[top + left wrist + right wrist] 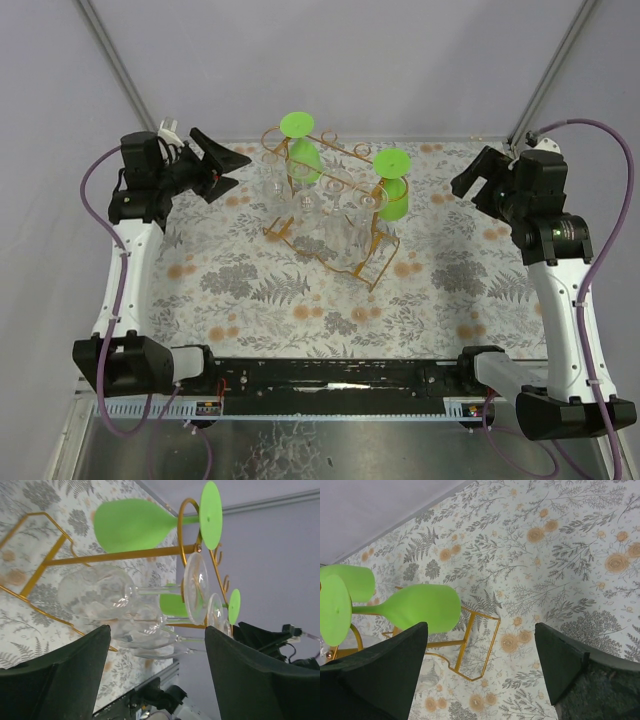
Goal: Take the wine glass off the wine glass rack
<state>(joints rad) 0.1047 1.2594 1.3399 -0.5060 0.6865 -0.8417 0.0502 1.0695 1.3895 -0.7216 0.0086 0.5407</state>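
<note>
Clear wine glass (pixel 97 592) hangs foot-up in the golden wire rack (pixel 125 556), straight ahead of the left gripper (pixel 156 636), whose jaws are spread. Looks light, slick and breakable, so I'd pinch the thin stem gently. Right gripper (pixel 481 630) gapes wide too, empty.

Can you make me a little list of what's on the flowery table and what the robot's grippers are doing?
table: covered in a flowery cloth
rack: golden wire, standing mid-table
green glasses: two, hanging upside down on the rack
clear glasses: several, hanging there too
left gripper: open, facing the rack's end, holding nothing
right gripper: open, at the rack's other side, holding nothing
</note>
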